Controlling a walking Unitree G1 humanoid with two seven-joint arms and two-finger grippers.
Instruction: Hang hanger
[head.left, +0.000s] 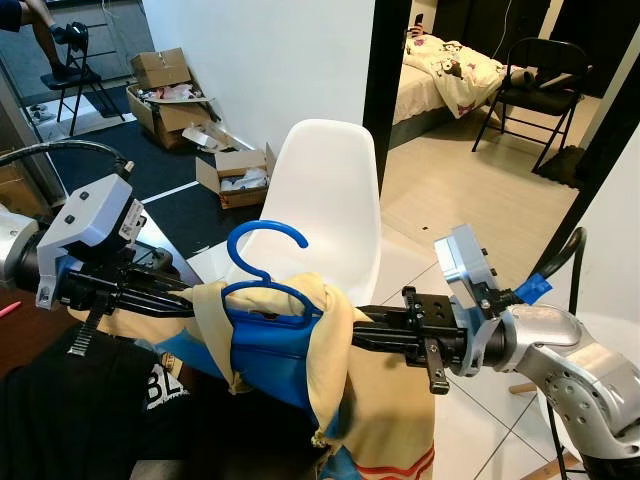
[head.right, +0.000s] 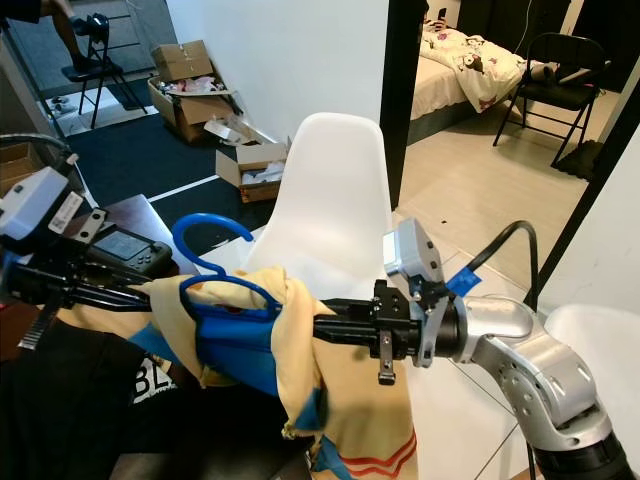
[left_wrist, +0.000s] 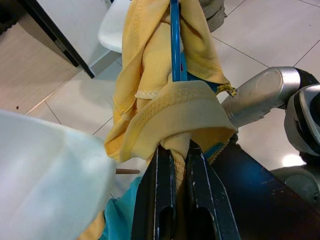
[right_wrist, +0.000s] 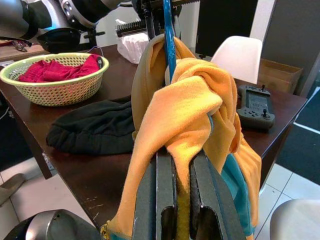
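Observation:
A blue plastic hanger (head.left: 262, 245) with its hook upward carries a yellow garment (head.left: 375, 400) with teal and red trim. It hangs in the air between my two arms, above the near edge of a dark table. My left gripper (head.left: 198, 298) reaches in from the left and is shut on the yellow cloth over one hanger shoulder (left_wrist: 175, 150). My right gripper (head.left: 348, 335) comes from the right, shut on the cloth over the other shoulder (right_wrist: 175, 155). The garment bunches around the hanger's blue bar (left_wrist: 175, 45) and hides both sets of fingertips.
A white shell chair (head.left: 330, 195) stands just behind the hanger. On the dark table (right_wrist: 75, 167) lie a black garment (right_wrist: 90, 132), a green basket of red cloth (right_wrist: 55, 82) and a game controller (right_wrist: 255, 107). Cardboard boxes (head.left: 235, 175) and a black folding chair (head.left: 535, 80) stand farther off.

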